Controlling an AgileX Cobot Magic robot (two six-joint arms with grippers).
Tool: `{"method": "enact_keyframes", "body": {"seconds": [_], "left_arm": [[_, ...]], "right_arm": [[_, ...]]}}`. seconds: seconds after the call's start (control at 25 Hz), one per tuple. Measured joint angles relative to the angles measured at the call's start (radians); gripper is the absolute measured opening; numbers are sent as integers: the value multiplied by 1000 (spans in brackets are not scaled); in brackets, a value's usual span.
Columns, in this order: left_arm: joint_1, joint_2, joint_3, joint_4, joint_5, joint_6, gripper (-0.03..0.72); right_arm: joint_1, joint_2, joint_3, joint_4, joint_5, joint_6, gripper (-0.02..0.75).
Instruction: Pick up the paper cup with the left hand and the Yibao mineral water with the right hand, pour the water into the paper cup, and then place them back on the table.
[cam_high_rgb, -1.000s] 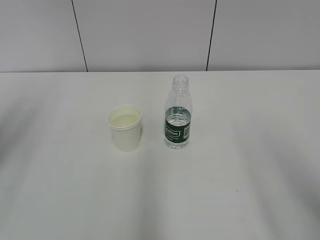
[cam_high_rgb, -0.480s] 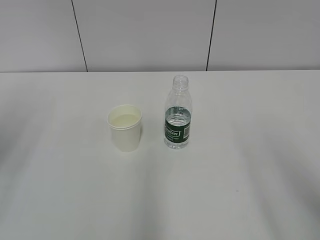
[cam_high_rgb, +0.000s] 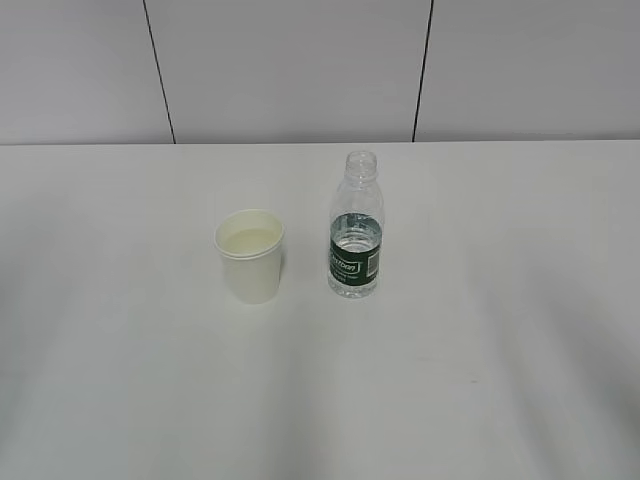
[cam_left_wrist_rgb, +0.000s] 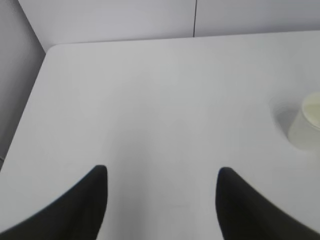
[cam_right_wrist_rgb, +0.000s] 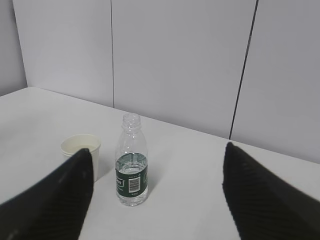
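Note:
The white paper cup (cam_high_rgb: 250, 255) stands upright on the white table (cam_high_rgb: 450, 380), with liquid inside it. Right beside it stands the Yibao mineral water (cam_high_rgb: 356, 226), a clear uncapped bottle with a green label, partly filled. Neither arm shows in the exterior view. In the left wrist view my left hand (cam_left_wrist_rgb: 162, 172) is open over bare table, and the paper cup (cam_left_wrist_rgb: 307, 122) sits far off at the right edge. In the right wrist view my right hand (cam_right_wrist_rgb: 157, 152) is open and empty, well back from the Yibao mineral water (cam_right_wrist_rgb: 132, 161) and the paper cup (cam_right_wrist_rgb: 82, 150).
A grey panelled wall (cam_high_rgb: 300, 70) with dark seams runs behind the table. The table's left edge and rounded corner (cam_left_wrist_rgb: 47, 50) show in the left wrist view.

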Motion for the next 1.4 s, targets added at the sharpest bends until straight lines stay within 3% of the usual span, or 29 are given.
{"method": "enact_keyframes", "body": {"seconds": [0.28,0.68,1.4], "left_arm": [[0,-233,1,-95,258,86,466],[0,-584,143,-154,340,89,466],[0,-599,195,-170,361,89,466]], "right_arm": [[0,0,0,0,0,0,592],[0,0,0,0,2,0,592],[0,0,0,0,2,0,592]]}}
